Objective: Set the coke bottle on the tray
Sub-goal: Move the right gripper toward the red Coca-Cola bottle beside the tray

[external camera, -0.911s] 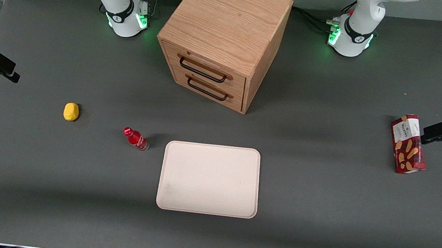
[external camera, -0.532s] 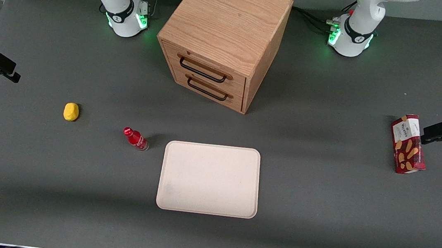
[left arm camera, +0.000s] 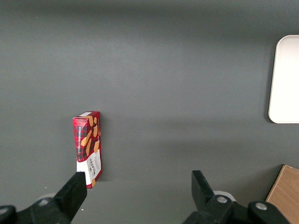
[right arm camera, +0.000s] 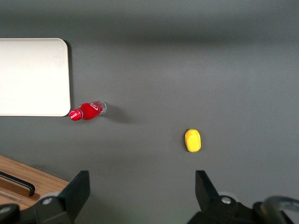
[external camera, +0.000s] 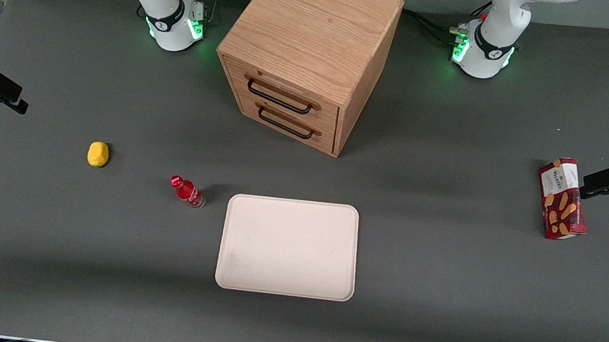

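Observation:
The coke bottle (external camera: 186, 191), small and red with a red cap and a clear base, is on the grey table just off a corner of the tray, on the working arm's side. The tray (external camera: 288, 246) is pale cream-pink and bare, nearer the front camera than the drawer cabinet. My gripper (external camera: 17, 102) hovers high at the working arm's end of the table, well away from the bottle. In the right wrist view the gripper (right arm camera: 142, 186) is open and empty, with the bottle (right arm camera: 88, 111) and the tray (right arm camera: 32, 77) on the table below.
A yellow lump (external camera: 98, 154) lies between the bottle and my gripper; it also shows in the right wrist view (right arm camera: 193, 140). A wooden two-drawer cabinet (external camera: 309, 51) stands mid-table. A red snack box (external camera: 561, 198) lies toward the parked arm's end.

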